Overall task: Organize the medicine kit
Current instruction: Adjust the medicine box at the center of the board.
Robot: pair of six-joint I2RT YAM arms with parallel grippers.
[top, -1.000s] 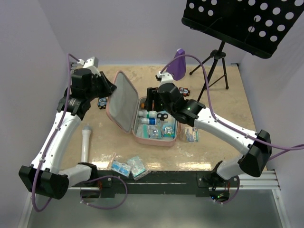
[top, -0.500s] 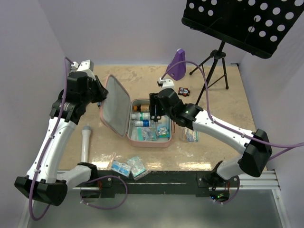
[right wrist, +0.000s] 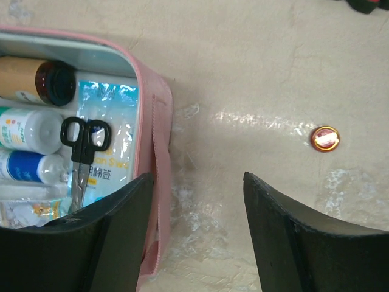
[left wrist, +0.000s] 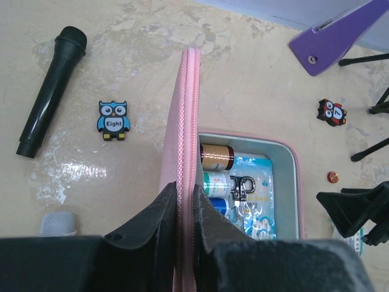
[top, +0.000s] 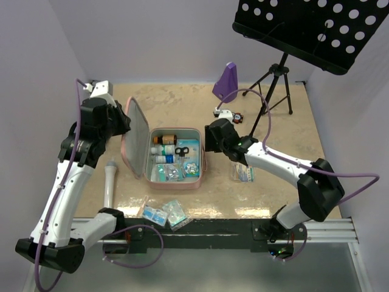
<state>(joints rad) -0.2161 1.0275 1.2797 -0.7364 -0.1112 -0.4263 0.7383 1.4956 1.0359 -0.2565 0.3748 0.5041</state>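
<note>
The medicine kit (top: 176, 185) is a pink zip case lying open at the table's middle. Its lid (top: 137, 143) stands up on the left side. My left gripper (top: 124, 123) is shut on the lid's zip edge (left wrist: 189, 109), the fingers (left wrist: 163, 207) pinching it from both sides. Inside lie a brown bottle (top: 165, 139), a white bottle (right wrist: 27, 129), black scissors (right wrist: 79, 146) and blue packets. My right gripper (right wrist: 197, 182) is open and empty, low over the table just outside the case's right wall (right wrist: 155, 91).
A purple metronome (top: 226, 81) and a music stand's tripod (top: 276, 76) stand at the back. A grey microphone (top: 109, 182) lies left, a black one (left wrist: 51, 91) behind the lid. Packets (top: 164, 213) lie near the front edge, another (top: 243, 173) right. Owl tiles (top: 234, 115) and a red cap (right wrist: 324, 138) lie nearby.
The left gripper has drawn the lid leftward and the whole case has slid left with it. The right gripper has come away from over the case to its right side.
</note>
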